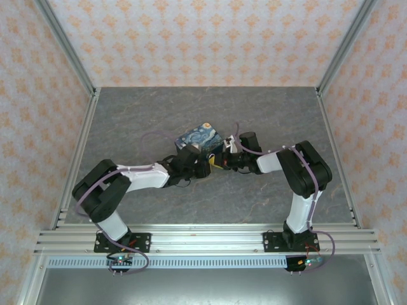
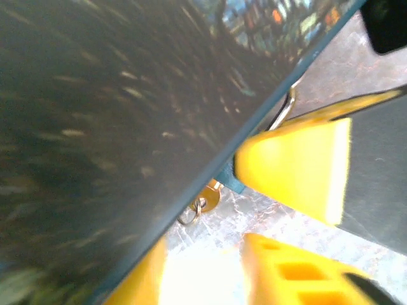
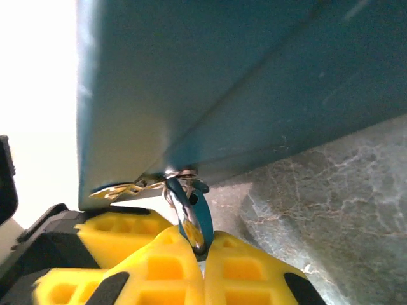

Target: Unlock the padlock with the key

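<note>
**A:** Entry one, overhead view. Where do the grippers stand?

**B:** Left gripper (image 1: 202, 166) and right gripper (image 1: 227, 160) meet tip to tip at mid-table (image 1: 273, 114), just on the near side of the starry-night box (image 1: 199, 138). Padlock and key are too small to pick out here. The box closes off the far side; there is open table elsewhere.

**A:** Entry two, left wrist view.

**B:** Left gripper (image 2: 203, 248): fingers apart, nothing between them. Key (image 2: 206, 198): brassy head with a ring, just ahead of the tips and tucked under the lower edge of the box (image 2: 127, 127). Padlock (image 2: 227, 181): a teal corner touching the key on its right.

**A:** Entry three, right wrist view.

**B:** Right gripper (image 3: 203, 244): fingers together, clamped on the padlock (image 3: 198, 213), which stands up from the tips to the edge of the box (image 3: 222, 82). Key (image 3: 121, 189): a pale sliver jutting left, its long axis along that edge. Whether it sits in the lock, I cannot tell.

Judgement: the left gripper is nearer the key and should come in along that axis. Room above is tight against the box, and the table (image 3: 331, 190) lies open to the right.
</note>
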